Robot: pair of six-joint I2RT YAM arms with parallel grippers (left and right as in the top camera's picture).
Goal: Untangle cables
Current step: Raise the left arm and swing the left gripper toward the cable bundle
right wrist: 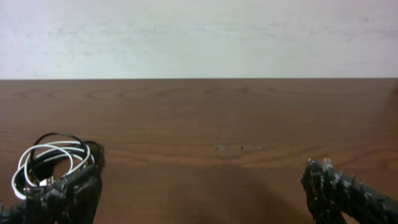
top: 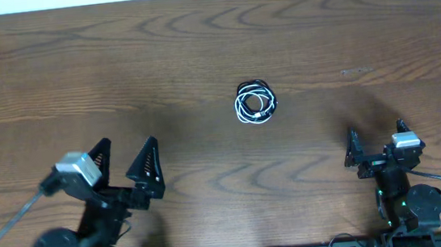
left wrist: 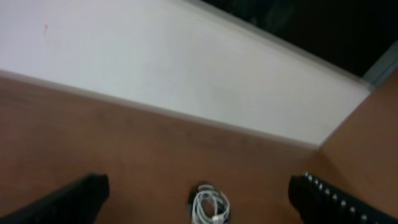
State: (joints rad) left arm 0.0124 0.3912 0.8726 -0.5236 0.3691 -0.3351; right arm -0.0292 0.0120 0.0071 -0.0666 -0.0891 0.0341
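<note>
So here's the setup: the cables (top: 256, 104) are all bunched into one small knotted coil sitting on the wooden table (top: 197, 45), around the middle and a touch to the right. From overhead you can see white loops wound in with black ones, and it's too tight a clump to tell which strand goes where. I can't count the separate cables from any view.

The left gripper (top: 128, 144) sits at the near left with its two fingers (top: 148, 167) spread wide. Nothing is between them, and it's well apart from the coil. The right gripper (top: 376, 134) is at the near right with its jaws also apart and holding nothing. The bundle lies farther out on the table than both of them, roughly between the two from left to right.

In the left wrist view the coil (left wrist: 208, 208) is low in the middle of the shot, between the two dark fingers but out ahead of them. It's pretty blurry there. In the right wrist view it's (right wrist: 53, 165) off to the left, with the near part hidden behind the left-hand finger (right wrist: 62, 196). The white loops sit on top of a black one, and there's a little pale plug end at the near edge, I think.

A thick black cord (top: 11, 225) trails off the left arm toward the near left edge. There's a plain white wall (right wrist: 199, 31) behind the far edge of the table.
</note>
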